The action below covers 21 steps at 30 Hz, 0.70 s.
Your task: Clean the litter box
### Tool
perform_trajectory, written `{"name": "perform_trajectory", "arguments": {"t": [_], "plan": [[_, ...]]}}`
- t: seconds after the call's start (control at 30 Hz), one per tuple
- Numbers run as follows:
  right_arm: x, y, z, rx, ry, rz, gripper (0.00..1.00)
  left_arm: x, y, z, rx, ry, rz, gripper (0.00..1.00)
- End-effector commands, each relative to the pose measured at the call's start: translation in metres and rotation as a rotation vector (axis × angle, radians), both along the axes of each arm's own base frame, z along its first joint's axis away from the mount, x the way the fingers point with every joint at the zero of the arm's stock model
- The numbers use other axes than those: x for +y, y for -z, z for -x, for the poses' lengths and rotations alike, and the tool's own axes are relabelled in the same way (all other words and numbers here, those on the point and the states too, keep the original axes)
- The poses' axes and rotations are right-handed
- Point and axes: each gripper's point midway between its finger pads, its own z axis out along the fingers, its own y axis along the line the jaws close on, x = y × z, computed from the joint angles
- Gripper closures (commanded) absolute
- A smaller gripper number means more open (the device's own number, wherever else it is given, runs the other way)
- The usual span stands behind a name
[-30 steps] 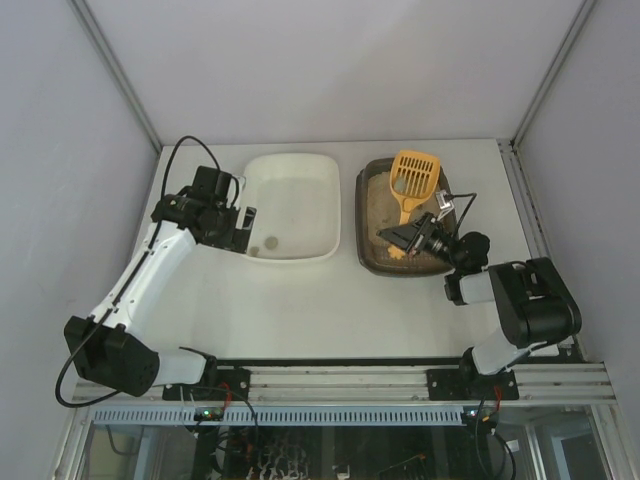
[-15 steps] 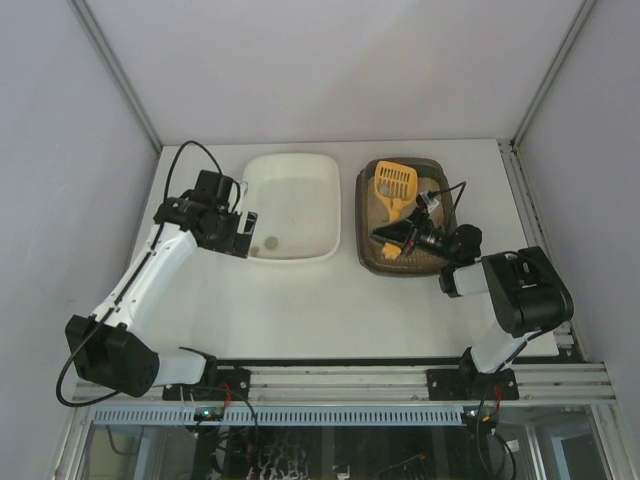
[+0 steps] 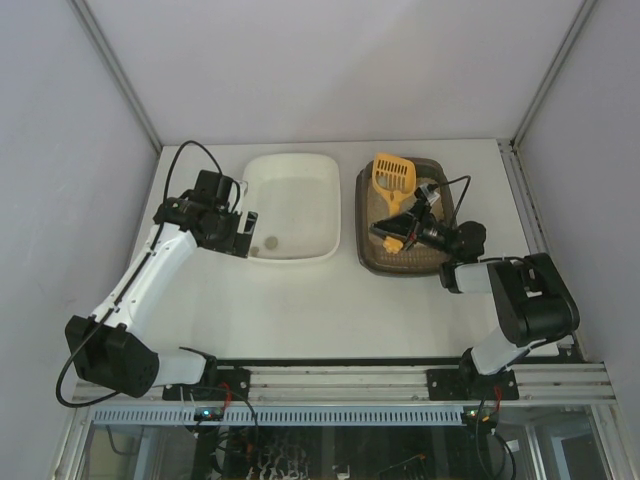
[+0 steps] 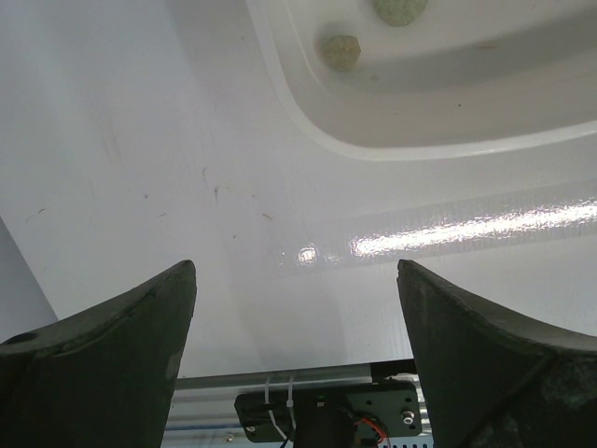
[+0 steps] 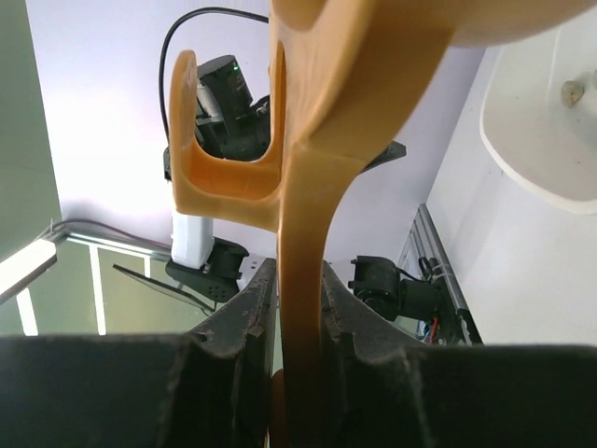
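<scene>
Litter box (image 3: pixel 366 250) sits toward table (image 3: pixel 300 310) far-right corner, beside white tub (image 3: pixel 331 205). We note R gripper (image 3: pixel 402 228) clamped on yellow scoop (image 3: pixel 392 179) handle; L gripper (image 3: pixel 243 228) jaws wide apart, empty, at tub's near-left corner.

R wrist cam: yellow scoop (image 5: pixel 303 233) runs off the top edge, so I can't see its head. L wrist cam: white tub (image 4: pixel 392 140) cut off at top, one lump (image 4: pixel 399 7) too. Top cam: right gripper (image 3: pixel 397 232) hides part of litter box (image 3: pixel 362 225).
</scene>
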Motion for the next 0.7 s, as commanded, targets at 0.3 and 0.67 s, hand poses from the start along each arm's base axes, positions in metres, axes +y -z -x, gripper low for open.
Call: {"name": "perform_trajectory", "arguments": {"t": [0.3,0.67], "plan": [[-0.002,0.057,-0.006,-0.009,-0.009,0.229,1.00,-0.005,-0.006,0.002,-0.027,0.016,0.033,0.08],[-0.026,0.098,0.001,-0.136,0.126,0.728,1.00,-0.004,-0.006,0.000,-0.031,0.012,0.027,0.08]]}}
